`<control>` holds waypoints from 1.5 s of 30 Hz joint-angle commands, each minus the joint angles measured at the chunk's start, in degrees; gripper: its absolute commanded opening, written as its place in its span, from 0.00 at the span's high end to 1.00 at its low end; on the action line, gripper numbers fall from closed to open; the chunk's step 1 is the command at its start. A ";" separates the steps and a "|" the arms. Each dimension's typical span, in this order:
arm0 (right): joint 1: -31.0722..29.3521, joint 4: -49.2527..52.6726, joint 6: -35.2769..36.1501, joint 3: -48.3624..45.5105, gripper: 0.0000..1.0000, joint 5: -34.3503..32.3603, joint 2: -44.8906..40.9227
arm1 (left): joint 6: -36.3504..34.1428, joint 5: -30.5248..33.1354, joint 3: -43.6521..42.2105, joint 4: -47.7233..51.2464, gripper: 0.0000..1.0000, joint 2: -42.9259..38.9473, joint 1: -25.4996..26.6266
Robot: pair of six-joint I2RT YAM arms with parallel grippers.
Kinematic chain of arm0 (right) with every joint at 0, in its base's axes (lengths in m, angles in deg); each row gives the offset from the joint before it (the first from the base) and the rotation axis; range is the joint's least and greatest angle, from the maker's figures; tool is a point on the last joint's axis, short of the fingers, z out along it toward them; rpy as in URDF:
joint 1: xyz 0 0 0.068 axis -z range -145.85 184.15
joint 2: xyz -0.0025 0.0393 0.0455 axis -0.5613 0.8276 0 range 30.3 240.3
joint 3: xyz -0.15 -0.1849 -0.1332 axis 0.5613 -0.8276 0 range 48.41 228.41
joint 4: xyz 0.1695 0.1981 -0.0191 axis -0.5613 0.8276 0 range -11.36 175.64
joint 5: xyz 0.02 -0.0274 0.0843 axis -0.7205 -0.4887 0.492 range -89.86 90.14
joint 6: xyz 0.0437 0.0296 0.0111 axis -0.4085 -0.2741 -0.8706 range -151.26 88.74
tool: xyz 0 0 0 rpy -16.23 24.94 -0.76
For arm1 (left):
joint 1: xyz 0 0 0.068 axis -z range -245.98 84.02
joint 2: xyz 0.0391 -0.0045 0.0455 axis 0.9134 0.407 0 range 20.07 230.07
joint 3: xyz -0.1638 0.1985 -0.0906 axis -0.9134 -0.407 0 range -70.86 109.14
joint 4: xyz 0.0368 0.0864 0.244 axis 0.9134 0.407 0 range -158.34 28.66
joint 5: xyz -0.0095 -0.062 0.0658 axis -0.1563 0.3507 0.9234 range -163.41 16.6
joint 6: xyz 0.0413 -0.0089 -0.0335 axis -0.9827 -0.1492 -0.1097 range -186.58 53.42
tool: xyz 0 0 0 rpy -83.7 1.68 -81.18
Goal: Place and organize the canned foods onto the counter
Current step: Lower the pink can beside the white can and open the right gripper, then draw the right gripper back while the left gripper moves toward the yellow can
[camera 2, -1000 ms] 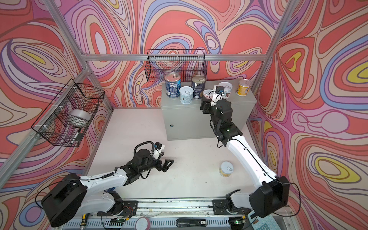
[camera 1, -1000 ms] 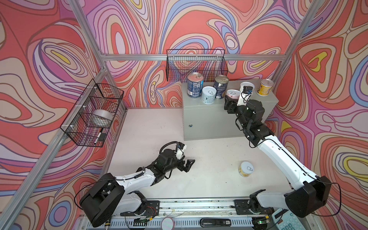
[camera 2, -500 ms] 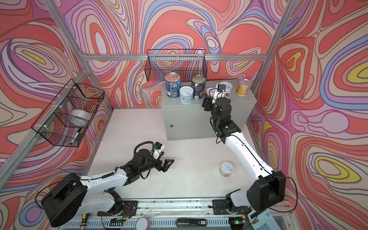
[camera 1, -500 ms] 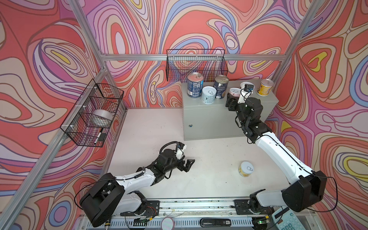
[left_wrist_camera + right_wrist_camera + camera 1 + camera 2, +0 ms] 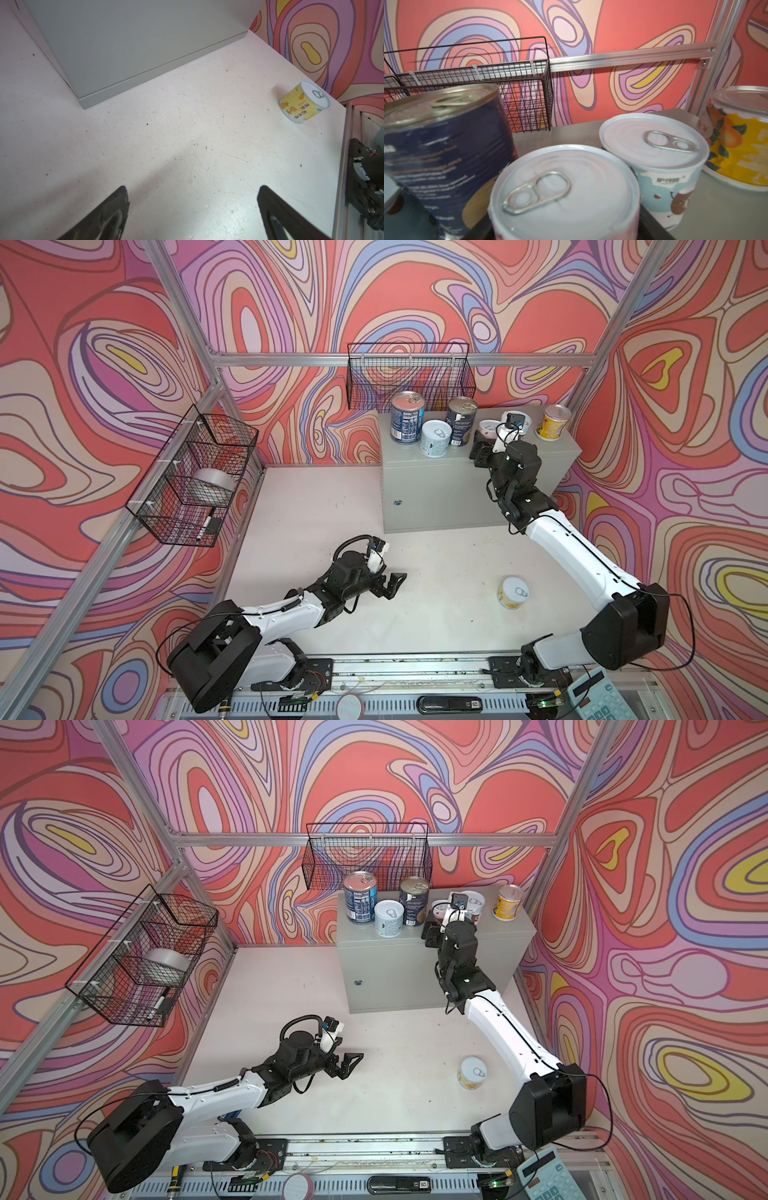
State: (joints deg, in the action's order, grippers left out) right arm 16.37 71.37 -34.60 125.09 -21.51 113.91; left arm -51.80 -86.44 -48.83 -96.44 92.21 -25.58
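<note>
The right gripper point(image 5: 482, 445) is clamping the pink tin point(image 5: 562, 191) atop the grey counter point(image 5: 436, 485), beside the white-teal tin point(image 5: 660, 166). The left gripper point(image 5: 192, 189) is hovering, jaws apart; a yellow tin point(image 5: 513, 592) is sitting on the white table point(image 5: 436, 572).

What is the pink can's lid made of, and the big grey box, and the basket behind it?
The lid of the pink can looks like pale, shiny metal, with a silver pull-tab. The grey box seems to be painted sheet metal, matte, with crisp folded edges. The basket looks like thin black-coated wire.
</note>
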 commanded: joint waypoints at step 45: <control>0.37 0.94 2.73 -7.36 0.05 8.82 -15.80 | -0.37 -2.43 2.45 -0.53 0.00 3.02 -0.15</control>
State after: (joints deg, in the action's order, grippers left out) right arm 16.72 68.46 -31.10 119.63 -13.53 102.07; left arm -51.60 -87.97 -47.57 -96.44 95.11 -25.58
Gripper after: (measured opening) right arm 0.951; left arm 0.999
